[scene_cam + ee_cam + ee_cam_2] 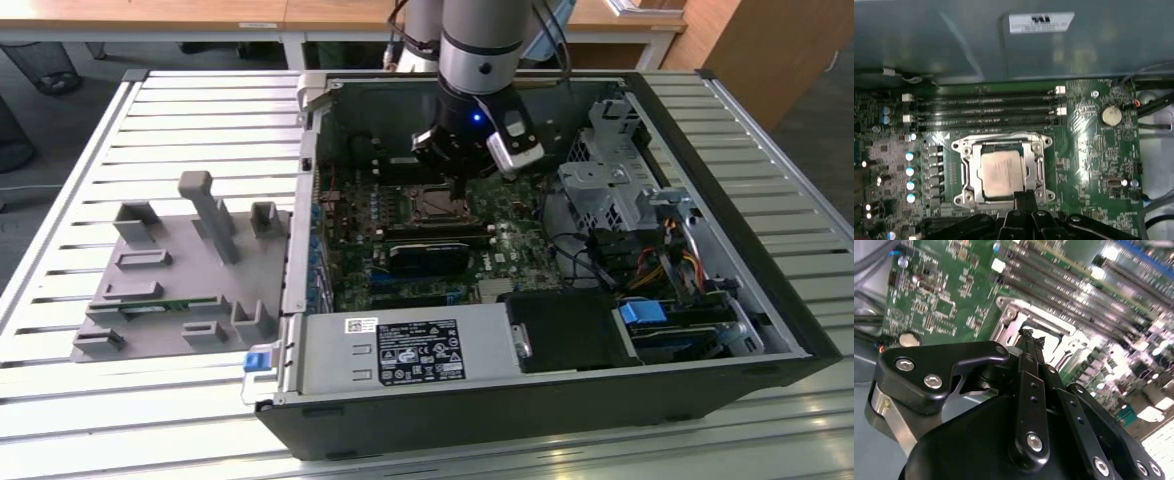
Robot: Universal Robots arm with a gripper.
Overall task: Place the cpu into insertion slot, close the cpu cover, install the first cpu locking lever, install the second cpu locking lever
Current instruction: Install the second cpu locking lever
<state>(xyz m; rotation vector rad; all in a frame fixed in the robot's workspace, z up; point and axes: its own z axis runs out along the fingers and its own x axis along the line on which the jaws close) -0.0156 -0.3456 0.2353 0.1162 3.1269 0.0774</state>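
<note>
Since the cpu (1000, 172) already sits in the insertion slot (968, 172) with the cpu cover (1036, 167) down, just past your together jaws, touch only that stiff, thin metal frame gently.

Slatted metal table (160, 120), wooden desks (200, 15)

The exterior view looks down from high and well back onto the open black computer case (561, 330) on a slatted metal table (160, 120), with my arm reaching in. My first wrist view looks straight down from just behind my jaws onto the green motherboard (1094, 150). My second wrist view peers obliquely past my closed fingertips (1030, 340); both wrist views share the silvery square socket frame (1004, 172) (1064, 335) just beyond them.
</note>
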